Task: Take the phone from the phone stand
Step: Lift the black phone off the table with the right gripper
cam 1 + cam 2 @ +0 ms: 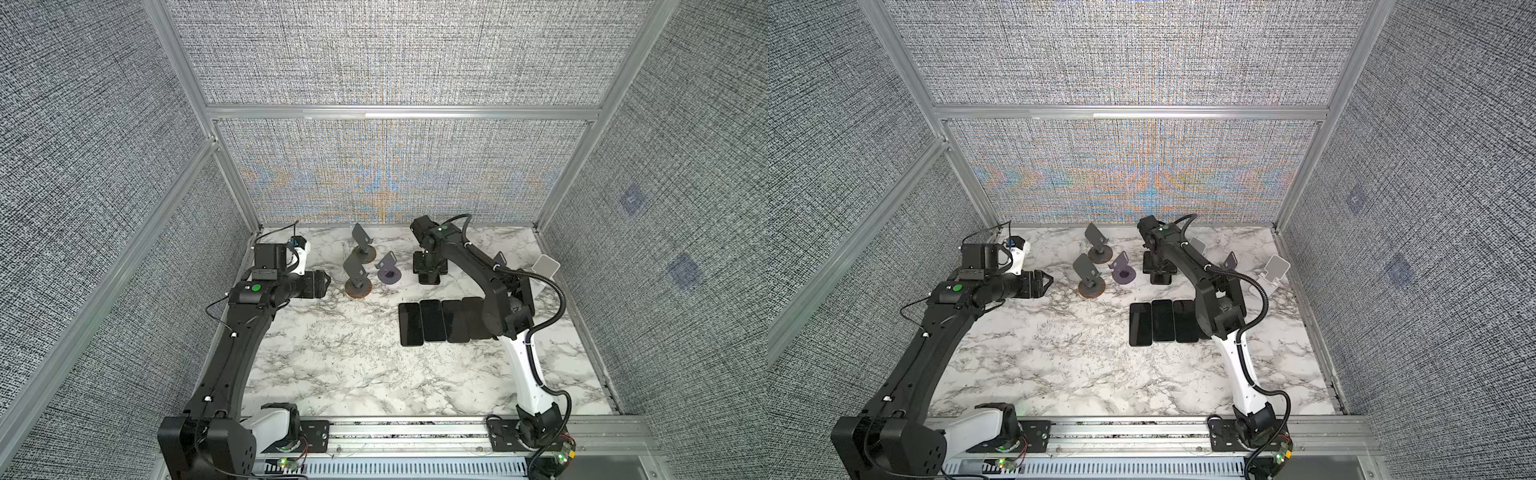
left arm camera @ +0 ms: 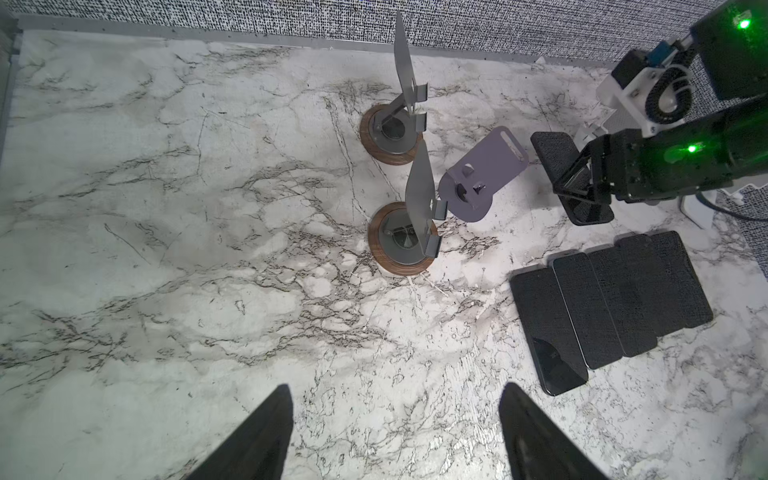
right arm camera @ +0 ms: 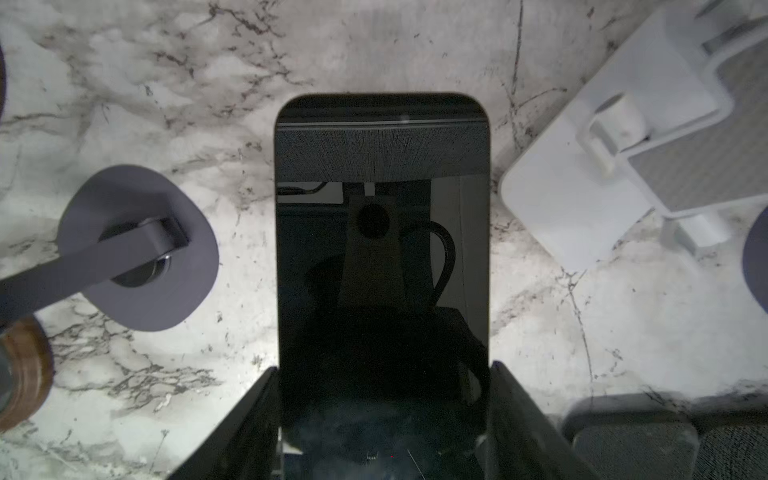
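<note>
A black phone leans upright on a black phone stand at the back of the marble table, right of the middle; in the right wrist view the phone hides the stand. My right gripper reaches down over the phone from above. Its two fingers are beside the phone's long side edges, and it is closing on the phone. Both top views show this gripper over the stand. My left gripper hovers open and empty over bare table at the left.
Several black phones lie flat in a row in front of the stand. Two grey stands on round wooden bases and a purple stand sit left of it. A white stand is at the right wall.
</note>
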Controlling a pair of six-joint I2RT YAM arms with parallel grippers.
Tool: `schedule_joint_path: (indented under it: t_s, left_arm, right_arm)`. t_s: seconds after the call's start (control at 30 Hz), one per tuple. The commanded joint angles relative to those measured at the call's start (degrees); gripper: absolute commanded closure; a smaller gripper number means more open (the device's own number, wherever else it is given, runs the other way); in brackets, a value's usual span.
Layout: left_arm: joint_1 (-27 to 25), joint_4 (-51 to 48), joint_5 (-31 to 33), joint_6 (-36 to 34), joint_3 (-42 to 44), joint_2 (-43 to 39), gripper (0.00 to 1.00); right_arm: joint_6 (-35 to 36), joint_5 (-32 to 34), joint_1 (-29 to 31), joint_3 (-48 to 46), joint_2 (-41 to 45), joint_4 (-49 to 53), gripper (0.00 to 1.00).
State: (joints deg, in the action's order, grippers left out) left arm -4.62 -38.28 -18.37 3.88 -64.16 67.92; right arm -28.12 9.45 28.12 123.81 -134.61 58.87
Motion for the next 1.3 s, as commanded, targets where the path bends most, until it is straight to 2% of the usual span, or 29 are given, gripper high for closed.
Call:
schedule_joint_path:
  t_s: [0.0, 0.6, 0.67, 0.77, 0.87, 1.1, 1.27]
  left_arm:
    - [0.18, -0.2, -0.35, -0.28, -0.09, -0.44, 0.21]
    - [0.33, -0.55, 0.57, -0.72, 0.0, -0.76, 0.21]
    - [0.39, -0.52, 0.51, -0.72, -0.15, -0.67, 0.21]
    - [0.48, -0.57, 0.44, -0.63, -0.09, -0.51, 0.21]
    - [0.49, -0.53, 0.44, -0.71, -0.09, -0.72, 0.21]
    - [0.49, -0.59, 0.62, -0.72, -0.02, -0.73, 0.21]
    - [0.58, -0.53, 0.52, -0.72, -0.01, -0.73, 0.21]
  right_arm:
    - [-0.68, 0.61, 0.09, -0.62, 0.05, 0.65, 0.35]
    - [-0.13, -1.5, -1.04, 0.9, -7.29, 0.14, 0.36]
    - [-0.01, -2.38, -1.15, 1.7, -8.15, 1.14, 0.32]
    - [0.3, -2.03, -1.31, 4.03, -9.74, 4.06, 0.22]
    - [0.26, -1.98, -1.38, 4.42, -10.33, 5.11, 0.18]
    - [-0.31, -2.08, -1.53, 3.55, -10.09, 4.5, 0.26]
    - [-0.29, -0.22, -1.57, 2.33, -6.9, 3.25, 0.32]
